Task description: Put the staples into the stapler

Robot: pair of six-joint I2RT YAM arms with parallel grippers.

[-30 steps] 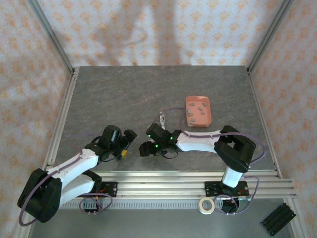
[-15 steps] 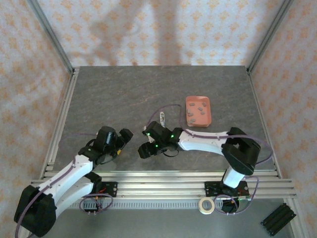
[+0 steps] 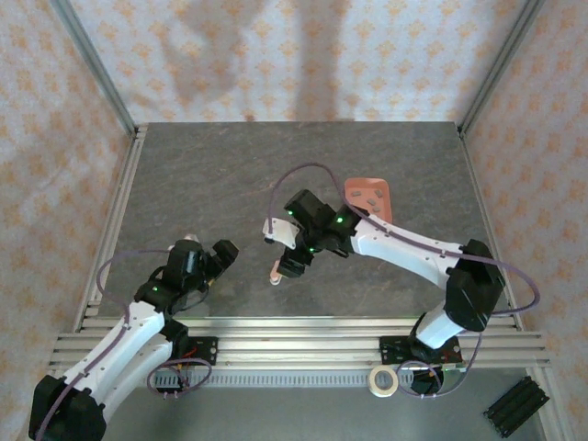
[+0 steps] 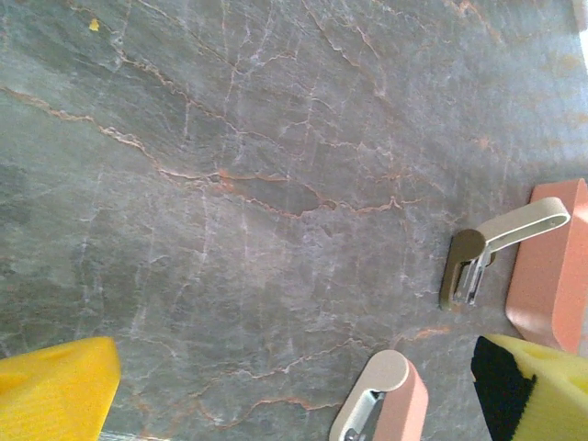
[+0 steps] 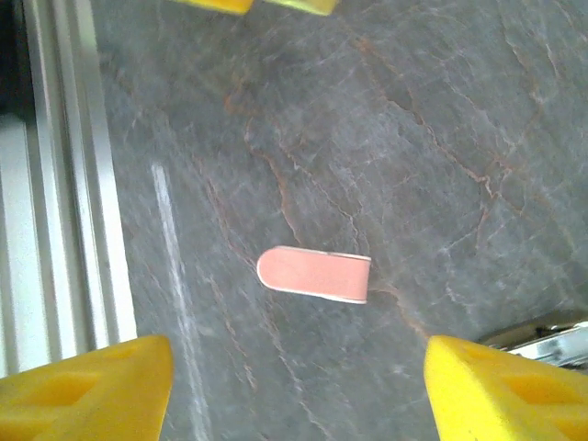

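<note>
Two staplers lie on the table. The pink body (image 3: 276, 274) (image 5: 314, 273) (image 4: 384, 404) of one lies flat near the middle. A pale one with a silver channel (image 4: 487, 243) (image 3: 273, 230) lies a little farther back, toward the tray. My right gripper (image 5: 294, 395) (image 3: 289, 261) hovers open above the pink body, with nothing between its yellow fingertips (image 5: 83, 386). To the left of the pink body my left gripper (image 4: 294, 395) (image 3: 223, 250) is wide open and empty. Small grey staples (image 3: 375, 195) lie in the salmon-pink tray (image 3: 360, 186), partly behind the right arm.
Aluminium rails (image 3: 303, 335) (image 5: 64, 184) run along the table's near edge, close to the pink body. Frame posts (image 3: 115, 216) border the left and right sides. A tape roll (image 3: 383, 379) and a black block (image 3: 514, 407) lie in front of the rails.
The right gripper rose and drew back toward the far side, uncovering the pink stapler body on the table. The left arm pulled away to the left.
</note>
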